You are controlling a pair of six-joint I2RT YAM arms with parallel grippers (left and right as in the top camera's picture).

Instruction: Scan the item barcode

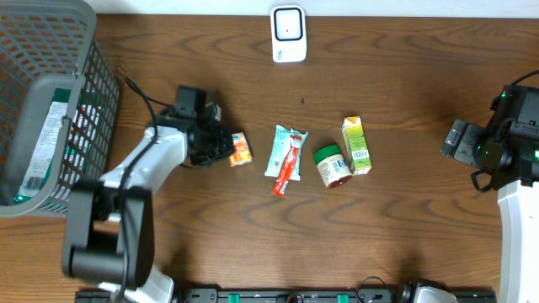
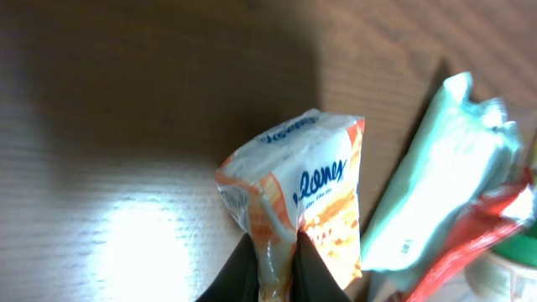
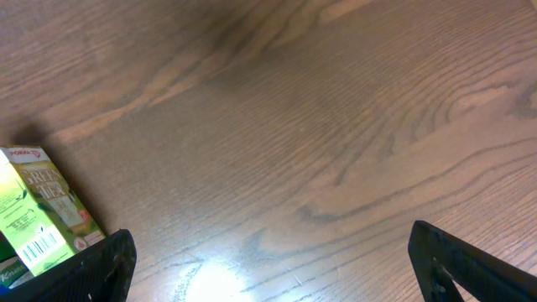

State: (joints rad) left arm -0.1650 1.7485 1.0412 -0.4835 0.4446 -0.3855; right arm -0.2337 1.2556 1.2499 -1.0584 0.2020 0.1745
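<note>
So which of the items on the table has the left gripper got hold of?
The orange Kleenex pack, leftmost in the row; the left gripper pinches its edge. The others lie untouched.

Dark wood-grain table [image 1: 404, 244]; glare patches [image 2: 143, 243] on surface; pale strip [image 1: 421, 7] beyond, possibly wall.

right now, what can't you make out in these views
- Tissue pack barcode: none shows in left wrist view; the fingers cover its lower end, and overhead the left gripper hides part.
- Basket contents: overhead, mesh and the frame edge hide them.
- Green carton: right wrist view, cut off by the left edge.
</note>
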